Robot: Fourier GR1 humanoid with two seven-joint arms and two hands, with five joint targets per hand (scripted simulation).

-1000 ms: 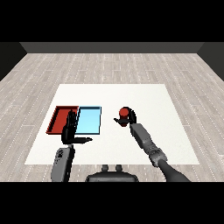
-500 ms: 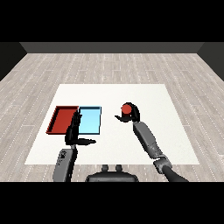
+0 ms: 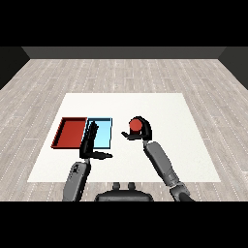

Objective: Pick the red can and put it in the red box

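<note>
Since the earlier frames my right hand [image 3: 143,131] had carried the red can [image 3: 135,125] leftward toward the light blue tray [image 3: 105,138], fingers curled round it, while my left hand [image 3: 90,143] moved rightward with fingers straight over the light blue tray. To finish well, I judged I should keep the can upright and travel past the blue tray to the red tray [image 3: 71,132] before lowering. It looked a short, plain red cylinder, held near the blue tray's right edge.

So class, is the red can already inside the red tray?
No, the red can sits in the right hand, right of both trays, outside the red tray.
</note>
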